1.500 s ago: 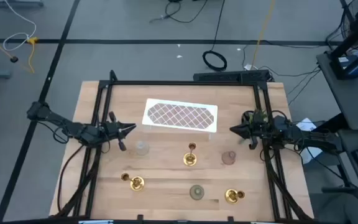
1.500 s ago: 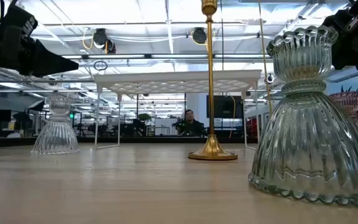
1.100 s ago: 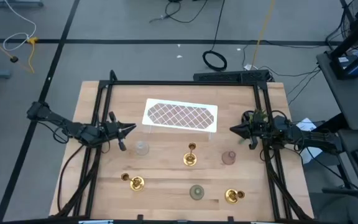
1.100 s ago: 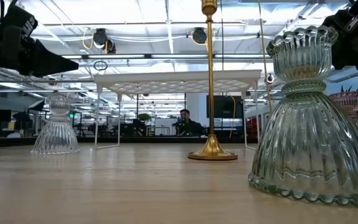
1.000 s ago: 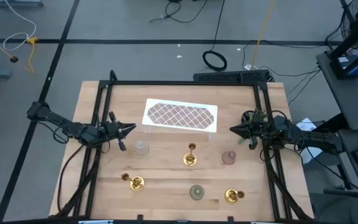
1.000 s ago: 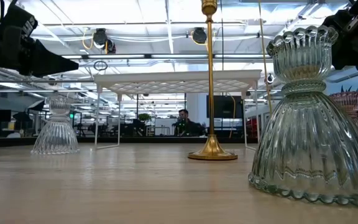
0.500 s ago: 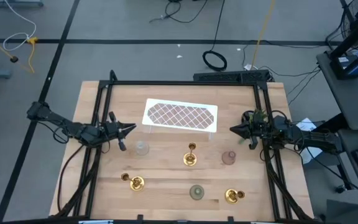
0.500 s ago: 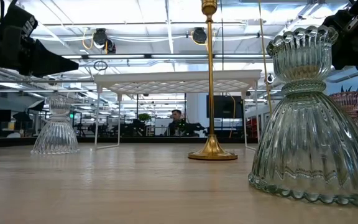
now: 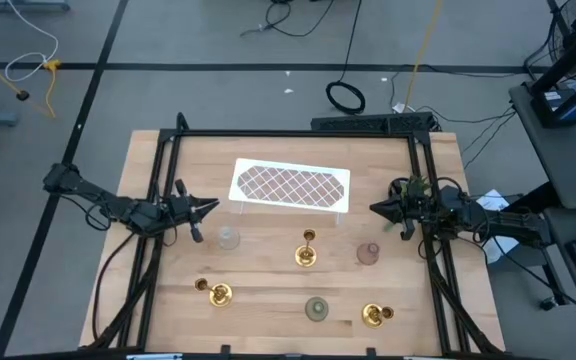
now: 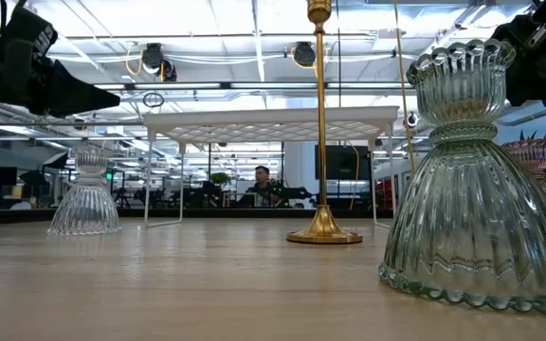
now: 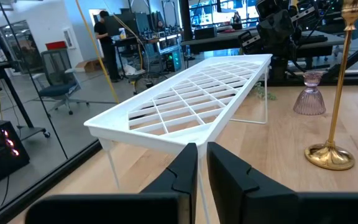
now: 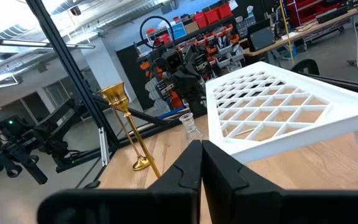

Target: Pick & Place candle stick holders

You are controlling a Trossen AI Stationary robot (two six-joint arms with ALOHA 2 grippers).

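Six candle stick holders (image 9: pixel 307 250) stand on our wooden table (image 9: pixel 268 280) before the white lattice tray (image 9: pixel 290 187), while our left gripper (image 9: pixel 208 207) and right gripper (image 9: pixel 377 208) hover clenched, empty.

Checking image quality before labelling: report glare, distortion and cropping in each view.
High view: even light, holders tiny. Low view: green glass holder looms huge and close, tall brass holder cropped at top, ceiling lights bright. Wrist views: white tray stretched by perspective, each arm's own fingers cover the bottom.

closed tool (image 12: pixel 201 163), brass holder (image 12: pixel 128 127), white tray (image 12: pixel 278 106)
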